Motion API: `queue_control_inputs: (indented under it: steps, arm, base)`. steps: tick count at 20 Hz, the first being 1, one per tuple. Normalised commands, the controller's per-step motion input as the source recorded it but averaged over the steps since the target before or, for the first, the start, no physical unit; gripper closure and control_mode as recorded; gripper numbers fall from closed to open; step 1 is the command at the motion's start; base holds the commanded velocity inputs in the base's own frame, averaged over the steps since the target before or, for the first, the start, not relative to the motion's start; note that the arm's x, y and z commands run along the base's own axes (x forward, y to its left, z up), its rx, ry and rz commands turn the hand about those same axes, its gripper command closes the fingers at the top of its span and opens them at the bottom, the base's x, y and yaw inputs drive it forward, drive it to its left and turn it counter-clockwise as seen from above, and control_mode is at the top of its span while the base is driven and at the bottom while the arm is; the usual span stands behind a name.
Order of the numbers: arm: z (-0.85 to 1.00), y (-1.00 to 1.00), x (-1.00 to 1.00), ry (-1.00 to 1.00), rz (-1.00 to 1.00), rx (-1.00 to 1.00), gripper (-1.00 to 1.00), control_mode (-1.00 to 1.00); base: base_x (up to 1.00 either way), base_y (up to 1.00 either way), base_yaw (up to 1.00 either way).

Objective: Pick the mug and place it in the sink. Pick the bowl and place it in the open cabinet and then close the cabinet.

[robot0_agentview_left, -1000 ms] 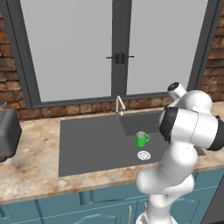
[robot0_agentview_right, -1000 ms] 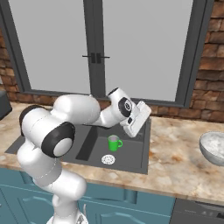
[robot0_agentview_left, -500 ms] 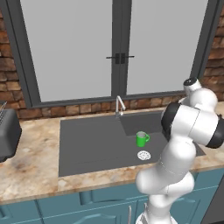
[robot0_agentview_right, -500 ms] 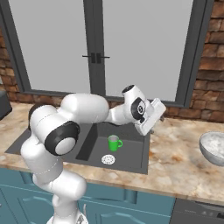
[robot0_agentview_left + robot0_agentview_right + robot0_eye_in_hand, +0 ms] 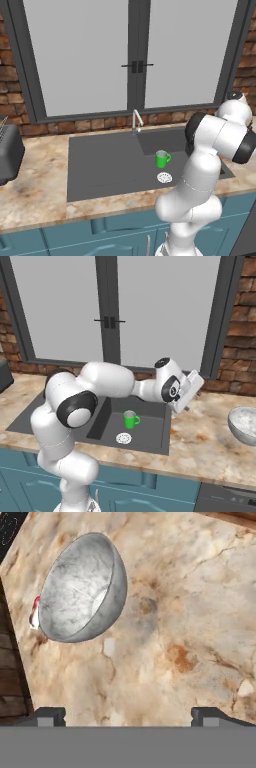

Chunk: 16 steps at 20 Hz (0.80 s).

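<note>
Marbled counter [image 5: 205, 438] under tall grey windows | sink [image 5: 107, 162] sunk in counter, faucet at its 12 o'clock | bowl [image 5: 82, 587] grey, dull, rim up, on counter at 3 o'clock of sink | gripper [image 5: 127, 716] spread wide, empty, bowl at its 11 o'clock | mug [image 5: 130, 419] green, upright in sink, handle toward 3 o'clock, drain just beside

I see marbled beige countertop [image 5: 40, 185], teal lower cabinets [image 5: 90, 235] beneath, grey-framed double window [image 5: 135, 55] in brick wall [image 5: 240, 346], dark toaster [image 5: 7, 157] at counter's left.
</note>
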Motion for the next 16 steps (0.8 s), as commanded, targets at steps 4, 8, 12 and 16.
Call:
queue_control_inputs:
  steps: [4, 8, 12, 16]
  arm:
    - [0.0, -0.45, 0.0, -0.09, -0.09, 0.02, -1.0, -1.0]
    - [0.0, -0.35, 0.0, -0.07, -0.16, 0.02, -1.0, -1.0]
    - [0.0, -0.3, -0.03, -0.09, -0.18, 0.02, -1.0, -1.0]
    - [0.0, -0.27, -0.27, -0.02, -0.18, 0.06, -1.0, -1.0]
  base:
    - [0.0, 0.0, 0.0]
    - [0.0, 0.0, 0.0]
    - [0.0, 0.0, 0.0]
    - [0.0, 0.0, 0.0]
